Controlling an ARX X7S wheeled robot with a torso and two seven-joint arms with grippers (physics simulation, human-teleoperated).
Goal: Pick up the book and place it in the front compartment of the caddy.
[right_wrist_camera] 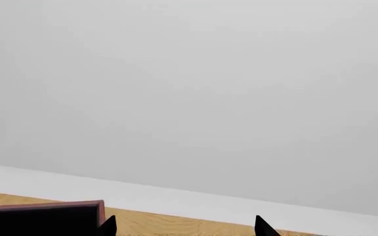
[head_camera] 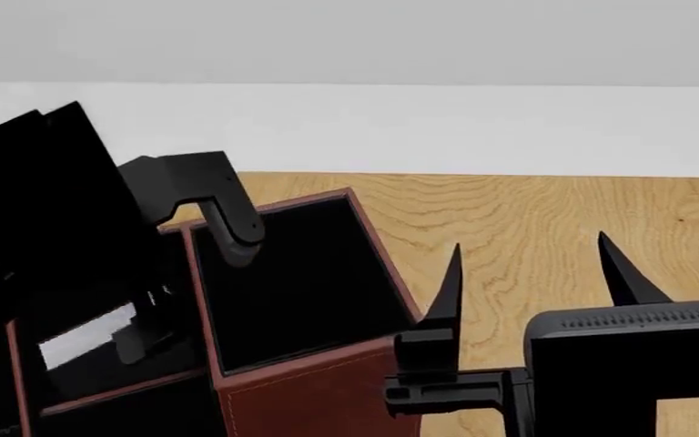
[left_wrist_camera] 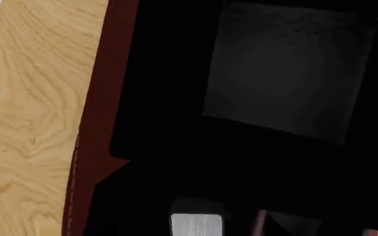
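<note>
The dark red caddy [head_camera: 313,387] with black lining stands on the wooden table [head_camera: 544,228]. My left gripper [head_camera: 137,332] reaches down into the caddy's left side and is open around the black book, whose pale page edge [head_camera: 83,335] shows among the black walls. In the left wrist view the page edge [left_wrist_camera: 197,226] sits at my jaws, below a black-lined cell with a grey floor [left_wrist_camera: 281,73] and beside the caddy's red wall [left_wrist_camera: 104,123]. I cannot tell which cell the book is in. My right gripper [head_camera: 531,273] is open and empty, just right of the caddy.
The large cell [head_camera: 301,282] nearest my right gripper holds nothing. Bare wooden table stretches right and behind the caddy, up to a white wall [head_camera: 447,127]. The right wrist view shows the caddy's corner [right_wrist_camera: 45,219], the table edge and the wall.
</note>
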